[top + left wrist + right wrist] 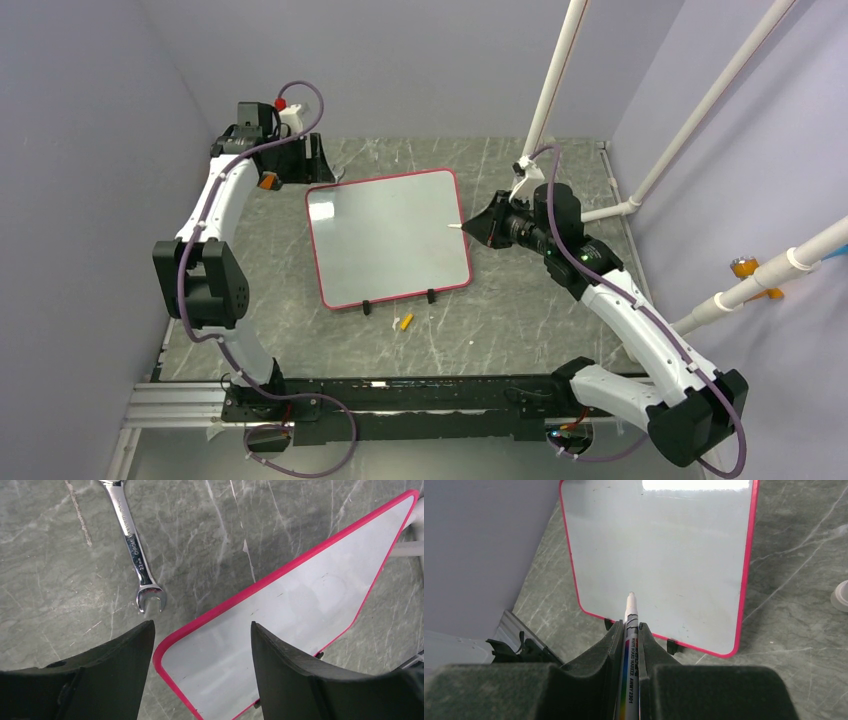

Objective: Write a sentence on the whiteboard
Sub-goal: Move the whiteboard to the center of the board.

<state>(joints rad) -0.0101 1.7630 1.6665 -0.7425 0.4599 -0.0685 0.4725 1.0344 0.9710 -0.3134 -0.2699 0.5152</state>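
Closest to the arm bases, on the grey marbled table (520,330), a small orange piece (405,322) lies at about 6 o'clock from the whiteboard (390,235), just off its near edge and apart from it; two black clips (367,307) sit on that same near edge. Flat on the middle of the table rests the whiteboard itself, red-pink frame all round, glossy white face catching the light, turned slightly so its near-left corner points toward 7 o'clock. At its 3 o'clock edge the right gripper (630,630) comes in high from the side, fingers pressed together on a white marker (630,612) with rainbow print on the barrel; the tip pokes out over the board just inside the frame, and does not touch the surface. Farther back, at roughly 11 o'clock from the board, the left gripper (201,625) hangs above the far-left corner with its fingers (120,670) spread wide and nothing between them; the corner of the frame shows in the gap below. Beside that corner a chrome wrench (135,545) lies on the table, clear of the board. Beyond, at 1 o'clock, white pipes (560,70) slant up against the wall.
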